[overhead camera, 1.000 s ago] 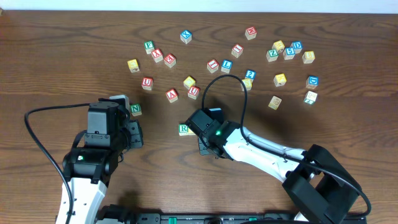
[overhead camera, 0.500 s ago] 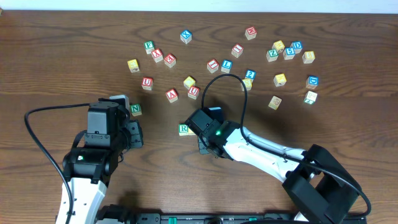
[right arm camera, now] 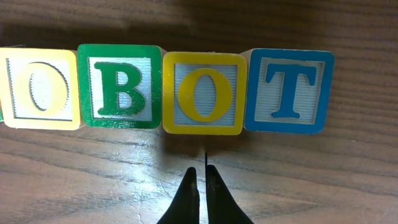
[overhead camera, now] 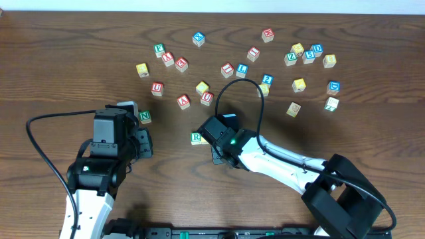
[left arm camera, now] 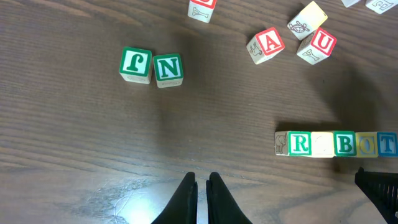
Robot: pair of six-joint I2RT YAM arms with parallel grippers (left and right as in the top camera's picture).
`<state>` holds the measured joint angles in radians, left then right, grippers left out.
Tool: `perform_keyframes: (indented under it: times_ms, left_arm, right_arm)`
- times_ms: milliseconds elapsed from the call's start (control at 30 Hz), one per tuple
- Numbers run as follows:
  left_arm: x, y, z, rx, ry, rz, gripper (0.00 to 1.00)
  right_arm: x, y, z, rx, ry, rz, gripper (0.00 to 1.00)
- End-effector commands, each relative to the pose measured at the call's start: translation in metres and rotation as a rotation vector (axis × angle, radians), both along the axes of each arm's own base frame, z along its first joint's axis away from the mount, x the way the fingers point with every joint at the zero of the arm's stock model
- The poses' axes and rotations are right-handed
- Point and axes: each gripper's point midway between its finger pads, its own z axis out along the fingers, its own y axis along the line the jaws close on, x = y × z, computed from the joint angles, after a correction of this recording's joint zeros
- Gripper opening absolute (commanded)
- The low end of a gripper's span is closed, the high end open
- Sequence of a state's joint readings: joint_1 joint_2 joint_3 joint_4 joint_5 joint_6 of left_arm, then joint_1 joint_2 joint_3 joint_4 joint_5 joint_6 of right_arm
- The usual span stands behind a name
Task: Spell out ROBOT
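The ROBOT cubes lie in one touching row on the wooden table. The left wrist view shows all five: green R [left arm camera: 300, 144], pale yellow O [left arm camera: 321, 144], green B [left arm camera: 345, 144], yellow O [left arm camera: 367, 145], blue T [left arm camera: 387, 144]. In the right wrist view, O [right arm camera: 38, 88], B [right arm camera: 119, 86], O [right arm camera: 204, 93] and T [right arm camera: 289, 91] fill the top. My right gripper [right arm camera: 202, 171] is shut and empty, just in front of the second O, not touching it. My left gripper [left arm camera: 201, 177] is shut and empty, well left of the row. From overhead only the R [overhead camera: 196, 138] shows beside the right arm.
Green J [left arm camera: 135, 65] and N [left arm camera: 168, 69] cubes sit together ahead of the left gripper. Red A [left arm camera: 266, 45] and U [left arm camera: 318, 45] cubes lie behind the row. Several more letter cubes are scattered across the far half of the table [overhead camera: 372, 133].
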<state>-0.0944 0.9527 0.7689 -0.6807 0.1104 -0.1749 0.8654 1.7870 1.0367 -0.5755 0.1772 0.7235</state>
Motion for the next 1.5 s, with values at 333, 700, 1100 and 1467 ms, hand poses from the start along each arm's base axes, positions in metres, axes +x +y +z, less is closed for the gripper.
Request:
perform_keyframes:
  times_ms: [333, 700, 1100, 1467]
  left_arm:
    - [0.0001, -0.0004, 0.0024, 0.004, -0.010, -0.018, 0.07]
    - [0.0001, -0.0004, 0.0024, 0.004, -0.010, -0.018, 0.07]
    - [0.0000, -0.0004, 0.0023, 0.004, -0.010, -0.018, 0.08]
    - [-0.0001, -0.0004, 0.0023, 0.004, -0.009, -0.018, 0.08]
  right_arm:
    - [0.0009, -0.0039, -0.0050, -0.028, -0.012, 0.001, 0.01]
    - [0.0019, -0.0036, -0.0047, -0.028, -0.017, 0.003, 0.01]
    - [0.0030, -0.0033, -0.0043, -0.028, -0.023, 0.002, 0.01]
    - [0.0044, -0.0034, -0.0039, -0.029, -0.030, 0.001, 0.01]
